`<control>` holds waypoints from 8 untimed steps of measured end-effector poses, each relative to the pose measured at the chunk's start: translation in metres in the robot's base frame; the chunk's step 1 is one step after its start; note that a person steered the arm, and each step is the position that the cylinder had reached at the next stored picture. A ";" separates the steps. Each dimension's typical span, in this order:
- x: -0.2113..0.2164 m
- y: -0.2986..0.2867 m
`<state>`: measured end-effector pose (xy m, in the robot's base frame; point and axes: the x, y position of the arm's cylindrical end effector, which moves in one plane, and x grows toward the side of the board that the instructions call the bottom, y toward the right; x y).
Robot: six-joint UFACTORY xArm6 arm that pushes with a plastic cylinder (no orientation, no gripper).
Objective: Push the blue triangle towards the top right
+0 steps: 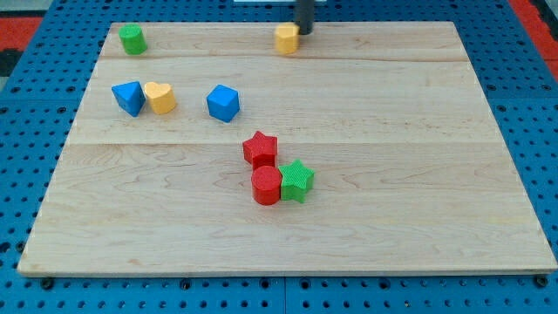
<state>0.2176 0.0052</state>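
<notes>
Mostly the rod is running off the view's top; my tip [304,32] is sitting just right of the yellow block [286,38], contact unclear, gripping nothing, blue triangle [129,97] lying well apart.

Around the red star [260,147]: a red cylinder [266,185] and green star [297,180] below, a blue cube [223,103] up-left, a yellow heart [160,97] farther left.

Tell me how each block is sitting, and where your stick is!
My tip: at the view's top, touching the yellow block's right side.
Yellow block: against my tip.
Green cylinder: alone, top left.
Blue triangle: touching the yellow heart.
Blue cube: alone.
Red star, red cylinder, green star: bunched together.
</notes>
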 end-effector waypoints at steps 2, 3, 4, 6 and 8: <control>0.013 -0.016; 0.015 0.002; 0.004 0.084; 0.097 0.170; 0.201 -0.006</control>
<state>0.4186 -0.0012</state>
